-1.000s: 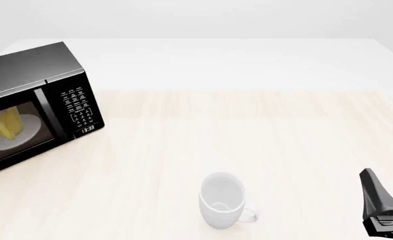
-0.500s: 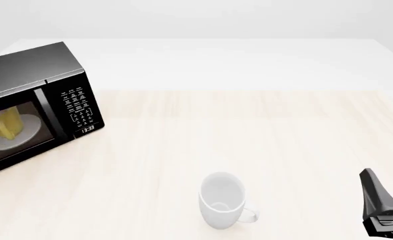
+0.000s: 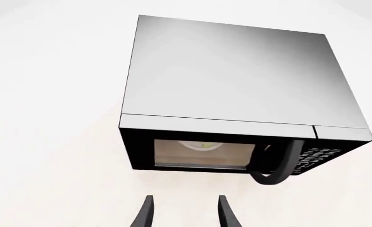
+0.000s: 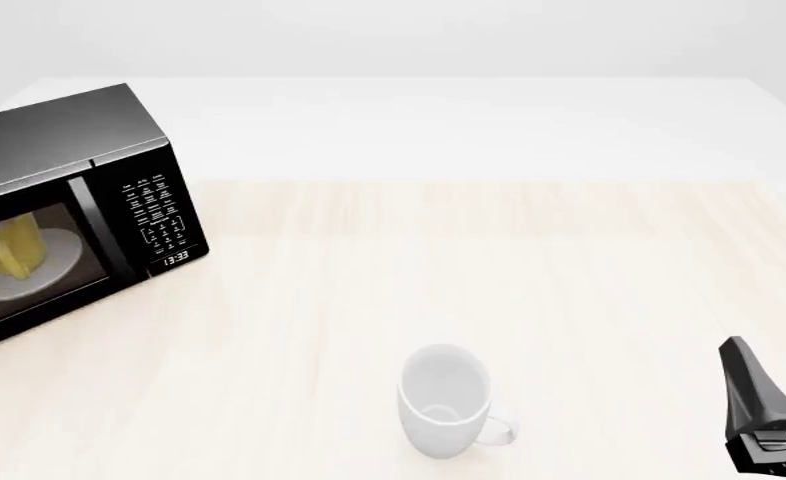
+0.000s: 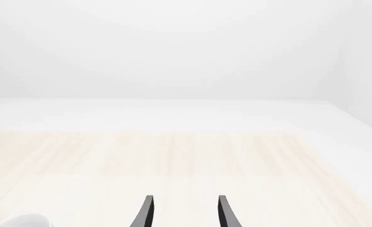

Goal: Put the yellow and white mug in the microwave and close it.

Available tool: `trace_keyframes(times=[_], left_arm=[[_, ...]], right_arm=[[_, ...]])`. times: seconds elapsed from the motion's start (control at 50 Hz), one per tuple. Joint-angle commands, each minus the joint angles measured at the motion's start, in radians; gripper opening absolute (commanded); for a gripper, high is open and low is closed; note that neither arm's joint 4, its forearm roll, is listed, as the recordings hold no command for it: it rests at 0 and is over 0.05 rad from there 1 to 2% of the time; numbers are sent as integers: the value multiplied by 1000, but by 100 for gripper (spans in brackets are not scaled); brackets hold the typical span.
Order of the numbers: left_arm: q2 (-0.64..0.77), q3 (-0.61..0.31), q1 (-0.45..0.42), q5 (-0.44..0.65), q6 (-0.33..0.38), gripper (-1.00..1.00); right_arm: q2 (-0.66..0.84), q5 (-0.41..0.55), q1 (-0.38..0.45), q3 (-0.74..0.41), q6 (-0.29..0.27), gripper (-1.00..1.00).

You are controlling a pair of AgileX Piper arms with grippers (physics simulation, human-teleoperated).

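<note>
Hovering in front of the microwave [image 3: 243, 85], left fingers [image 3: 146, 213] parted, empty.

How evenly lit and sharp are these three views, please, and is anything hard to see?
Front view: flat, near-shadowless light, sharp; the yellow and white mug shows dimly through the microwave window. Left wrist view: soft sheen gradient across the microwave top. Right wrist view: pale, washed-out, low contrast.
</note>
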Motion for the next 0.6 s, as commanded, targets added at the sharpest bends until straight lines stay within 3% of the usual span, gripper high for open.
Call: trace_keyframes(times=[0.02,0.6], left_arm=[[-72,-12,1,54,-1,100],[-236,-68,8,216,-40,100]], right_arm=[[0,-1,0,0,0,100],[-4,4,0,-1,0,100]])
